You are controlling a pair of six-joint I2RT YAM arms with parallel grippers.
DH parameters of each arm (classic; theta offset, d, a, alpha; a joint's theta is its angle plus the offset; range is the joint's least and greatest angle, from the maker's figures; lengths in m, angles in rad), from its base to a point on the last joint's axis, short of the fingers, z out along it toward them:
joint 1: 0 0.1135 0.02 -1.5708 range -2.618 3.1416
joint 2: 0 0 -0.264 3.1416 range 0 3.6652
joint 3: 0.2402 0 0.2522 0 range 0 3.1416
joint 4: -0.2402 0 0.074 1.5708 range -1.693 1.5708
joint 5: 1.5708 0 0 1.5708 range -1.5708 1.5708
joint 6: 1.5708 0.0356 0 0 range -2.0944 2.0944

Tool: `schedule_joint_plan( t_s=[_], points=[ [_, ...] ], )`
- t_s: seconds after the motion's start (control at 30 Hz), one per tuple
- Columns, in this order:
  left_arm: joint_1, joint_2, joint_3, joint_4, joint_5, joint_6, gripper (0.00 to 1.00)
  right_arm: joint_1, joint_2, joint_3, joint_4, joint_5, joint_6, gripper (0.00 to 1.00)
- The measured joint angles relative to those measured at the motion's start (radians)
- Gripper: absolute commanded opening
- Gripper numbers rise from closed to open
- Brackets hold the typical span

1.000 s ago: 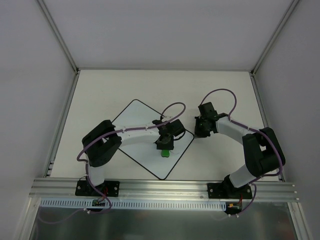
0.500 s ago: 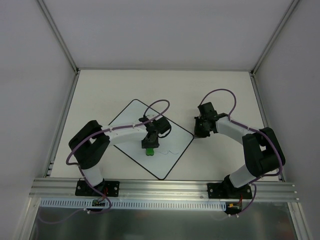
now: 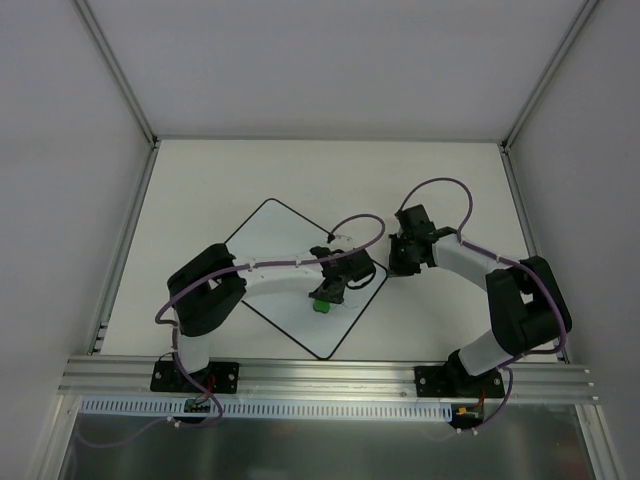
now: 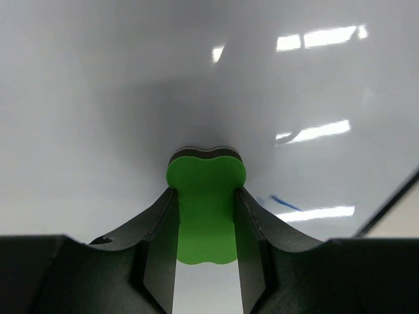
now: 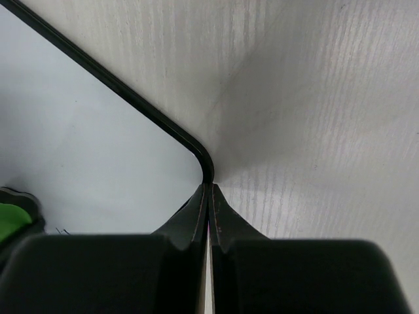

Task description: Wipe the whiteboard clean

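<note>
The whiteboard [image 3: 270,250] lies turned like a diamond on the table. My left gripper [image 3: 325,298] is shut on the green bone-shaped eraser [image 3: 321,306] and presses it onto the board between its middle and its near corner. In the left wrist view the eraser [image 4: 205,209] sits between my fingers, and a short blue mark [image 4: 283,203] shows on the board [image 4: 98,118] just right of it. My right gripper [image 3: 397,264] is shut, its tips at the board's right corner. In the right wrist view my right gripper [image 5: 209,193] is shut right at the board's black edge [image 5: 105,80]; whether it clamps the edge I cannot tell.
Metal frame rails [image 3: 118,260] run along the left and right sides of the table, and a slotted rail [image 3: 330,375] along the near edge holds both arm bases. White walls enclose the table on three sides. Purple cables loop over both arms.
My left gripper swept the eraser left along the board, then back right toward the right corner. A faint scribble seen half a second ago still shows in part from above. The right arm stayed still.
</note>
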Motion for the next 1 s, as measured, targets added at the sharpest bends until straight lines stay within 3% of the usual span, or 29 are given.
schedule_joint_plan(
  t_s=[0.23,0.5,0.77,1.0],
  points=[
    [-0.084,0.067,0.078,0.129,0.089,0.023,0.0,0.0,-0.009,-0.005,0.0,-0.003,-0.001,0.0],
    [-0.087,0.03,0.006,0.253,0.13,0.005,0.0,-0.001,-0.013,-0.011,0.0,-0.003,-0.001,0.0],
    [0.041,-0.154,-0.234,0.327,0.123,-0.08,0.0,-0.002,-0.019,-0.021,-0.001,-0.003,-0.001,0.0],
    [0.148,-0.198,-0.272,0.274,0.097,-0.082,0.0,-0.002,-0.019,-0.023,-0.001,-0.003,-0.002,0.0]
  ],
)
